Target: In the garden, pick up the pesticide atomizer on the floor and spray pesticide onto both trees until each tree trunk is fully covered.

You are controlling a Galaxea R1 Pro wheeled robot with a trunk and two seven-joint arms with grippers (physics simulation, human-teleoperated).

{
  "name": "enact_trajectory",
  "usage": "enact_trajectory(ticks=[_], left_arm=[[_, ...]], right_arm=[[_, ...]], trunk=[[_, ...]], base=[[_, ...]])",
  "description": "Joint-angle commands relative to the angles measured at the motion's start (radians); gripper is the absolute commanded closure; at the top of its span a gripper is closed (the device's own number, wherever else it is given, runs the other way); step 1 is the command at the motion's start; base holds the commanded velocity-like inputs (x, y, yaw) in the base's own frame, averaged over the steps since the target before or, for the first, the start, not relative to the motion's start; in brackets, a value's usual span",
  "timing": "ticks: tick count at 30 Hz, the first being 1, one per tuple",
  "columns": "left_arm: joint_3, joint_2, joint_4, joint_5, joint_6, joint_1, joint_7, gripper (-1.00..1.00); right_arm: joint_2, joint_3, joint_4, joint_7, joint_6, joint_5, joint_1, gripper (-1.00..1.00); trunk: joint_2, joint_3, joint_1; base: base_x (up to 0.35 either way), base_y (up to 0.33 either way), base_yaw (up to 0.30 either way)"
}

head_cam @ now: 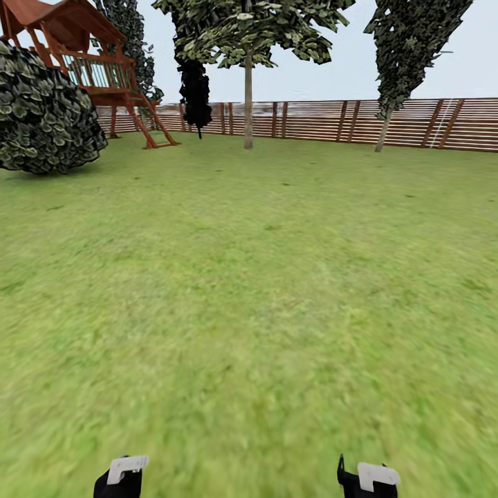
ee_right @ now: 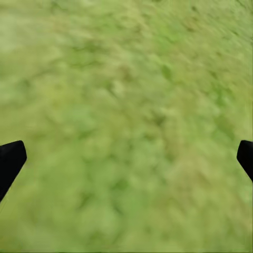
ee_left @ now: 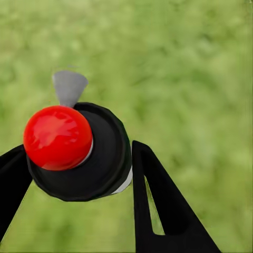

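Clamped between two black, wedge-shaped fingers point(ee_left: 158, 211) in the left wrist view sits the pesticide atomizer point(ee_left: 79, 153): a round black cap with a glossy red dome on top and a small grey nozzle flaring out from its far side, so the left hand point(ee_left: 74, 179) is grasping it above blurred grass. Over in the right wrist view, the right hand point(ee_right: 126, 158) has its dark fingertips far apart at the picture's edges with nothing between them, released over mottled green lawn. From the head view both hands show low down as black bodies with white plates, the left hand point(head_cam: 119, 477) and the right hand point(head_cam: 366, 478), held low and level over the lawn point(head_cam: 249, 290). Far ahead stands a tree point(head_cam: 247, 90) with a straight pale trunk and blocky dark leaves, in front of a brown slatted fence point(head_cam: 332, 121). A wooden play tower point(head_cam: 83, 62) and a round leafy shrub point(head_cam: 45, 114) stand at the left.
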Motion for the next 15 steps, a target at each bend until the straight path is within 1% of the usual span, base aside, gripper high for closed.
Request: enact_trajectory(ticks=[1,8,15], left_arm=[[0.0,0.0,0.0,0.0,0.0,0.0,0.0,1.0],[0.001,0.007,0.0,0.0,0.0,0.0,0.0,1.0],[0.001,0.008,0.0,0.0,0.001,0.001,0.0,1.0]], right_arm=[[0.0,0.0,0.0,0.0,0.0,0.0,0.0,-1.0],[0.0,0.0,-0.001,0.0,0.0,0.0,0.0,-1.0],[0.0,0.0,0.0,0.0,0.0,0.0,0.0,-1.0]], trunk=[[0.0,0.0,0.0],[0.0,0.0,0.0],[0.0,0.0,0.0]], base=[[0.34,0.0,0.0],[0.34,0.0,0.0],[0.34,0.0,0.0]])
